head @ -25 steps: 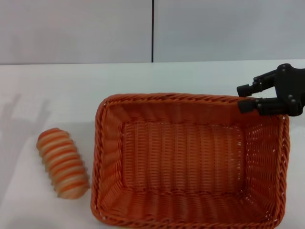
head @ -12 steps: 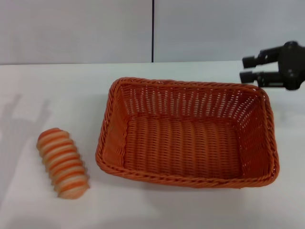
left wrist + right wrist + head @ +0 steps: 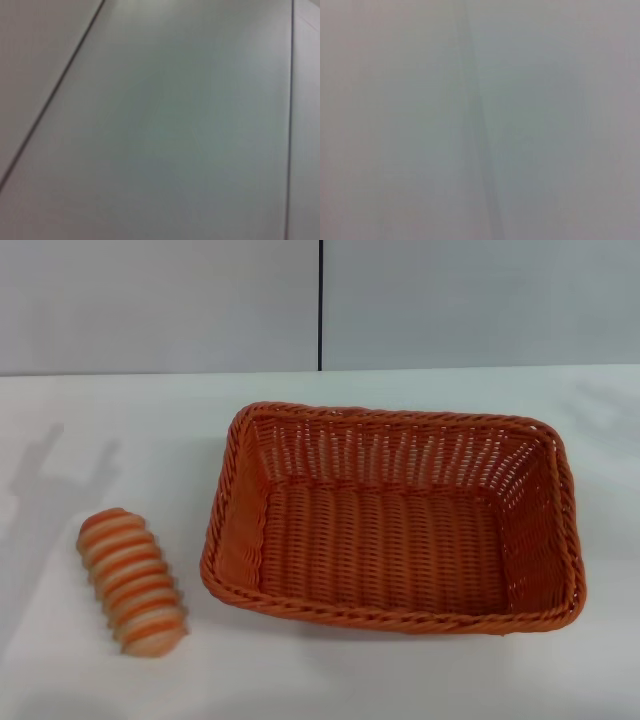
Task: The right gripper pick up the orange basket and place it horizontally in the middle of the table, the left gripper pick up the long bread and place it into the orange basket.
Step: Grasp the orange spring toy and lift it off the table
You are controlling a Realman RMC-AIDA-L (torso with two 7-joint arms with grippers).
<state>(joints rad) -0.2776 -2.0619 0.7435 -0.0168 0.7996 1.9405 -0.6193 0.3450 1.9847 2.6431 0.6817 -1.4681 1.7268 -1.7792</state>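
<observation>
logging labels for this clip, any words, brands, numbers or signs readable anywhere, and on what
None: no text, brand, number or sign shows in any view.
The orange basket, the long bread and the table bear no print.
Both wrist views show only plain grey panels.

You've got one orange basket (image 3: 392,518) sitting on the table (image 3: 120,440), and one long bread (image 3: 132,581) lying beside it on the white top. That's your count: a single basket, a single loaf, one table.
</observation>
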